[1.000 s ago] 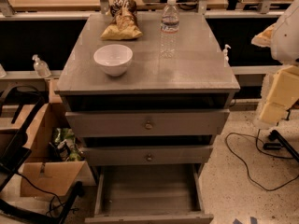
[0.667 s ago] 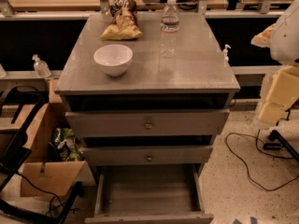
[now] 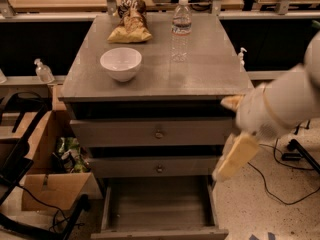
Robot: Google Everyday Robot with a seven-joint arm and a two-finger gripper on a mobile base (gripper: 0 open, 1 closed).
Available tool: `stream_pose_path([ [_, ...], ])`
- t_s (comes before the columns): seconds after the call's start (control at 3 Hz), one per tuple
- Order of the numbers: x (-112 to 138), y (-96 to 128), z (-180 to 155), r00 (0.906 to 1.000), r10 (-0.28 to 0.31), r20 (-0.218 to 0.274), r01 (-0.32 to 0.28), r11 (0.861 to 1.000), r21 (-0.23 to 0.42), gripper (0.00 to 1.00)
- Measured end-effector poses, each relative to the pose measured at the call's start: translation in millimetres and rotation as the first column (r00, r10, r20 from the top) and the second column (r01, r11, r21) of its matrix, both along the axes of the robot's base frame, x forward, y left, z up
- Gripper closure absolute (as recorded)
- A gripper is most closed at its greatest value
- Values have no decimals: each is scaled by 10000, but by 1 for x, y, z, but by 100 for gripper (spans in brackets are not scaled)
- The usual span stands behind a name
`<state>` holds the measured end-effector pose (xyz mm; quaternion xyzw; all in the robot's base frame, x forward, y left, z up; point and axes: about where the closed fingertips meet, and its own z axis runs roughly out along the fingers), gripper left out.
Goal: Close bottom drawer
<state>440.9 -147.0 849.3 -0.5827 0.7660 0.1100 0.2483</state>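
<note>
Although the task is to shut it, the bottom drawer (image 3: 159, 205) of the grey wooden cabinet (image 3: 212, 79), a wide shallow grey tray, stands pulled well out toward the near edge of the scene. Its bare floor is exposed and its thin front panel sits almost at the lower border of the view. The two taller grey drawer fronts (image 3: 125, 133) above it, each with a round knob, look pushed in, or nearly so.

The robot's cream-coloured pincer (image 3: 236, 155) hangs at the right of the cabinet. It is level with the upper drawer, just beside the cabinet's right near corner, above and to the right of the open tray and not touching it. The pincer is apart.

On the cabinet's top surface are a round white ceramic bowl (image 3: 121, 62) at the left, a clear plastic water bottle (image 3: 181, 29) farther back, and a crumpled yellow-and-brown snack bag (image 3: 131, 23) at the far edge. None of these concerns the job.

By my judgement nothing of the closing is done yet. The pincer must come down to the front panel, meet it, and push the tray fully in toward the far side.
</note>
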Motion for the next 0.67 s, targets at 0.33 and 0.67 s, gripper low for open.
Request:
stream_pose_path([
  [0.33,-8,45,-99,9961,640,-601,-482,9709,2347,0],
  [0.67,-10,85,-148,9984,545,-152,-413,8855,4628,0],
])
